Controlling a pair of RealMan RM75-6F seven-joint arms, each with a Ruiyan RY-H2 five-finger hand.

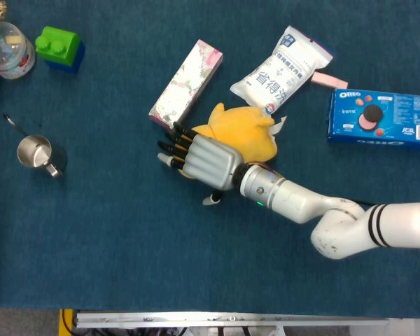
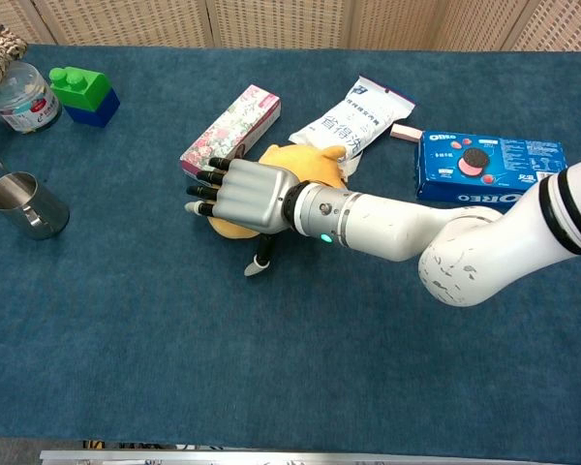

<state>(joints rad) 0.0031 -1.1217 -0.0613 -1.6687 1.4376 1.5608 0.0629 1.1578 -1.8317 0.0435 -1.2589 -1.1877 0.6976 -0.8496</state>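
Note:
My right hand (image 1: 206, 162) (image 2: 247, 194) lies over the left part of a yellow plush toy (image 1: 243, 129) (image 2: 308, 161) in the middle of the blue cloth. Its fingers are stretched out and apart, pointing left past the toy, and the thumb hangs down toward the cloth. Nothing is gripped. The fingertips end just short of the near end of a long floral box (image 1: 187, 82) (image 2: 230, 129). Neither view shows my left hand.
A white pouch (image 1: 283, 70) (image 2: 353, 116), a pink eraser (image 1: 329, 79) and a blue Oreo box (image 1: 381, 117) (image 2: 489, 167) lie to the right. At the left stand a steel cup (image 1: 35, 152) (image 2: 17, 205), a green-and-blue block (image 1: 59, 45) and a plastic jar (image 1: 10, 50).

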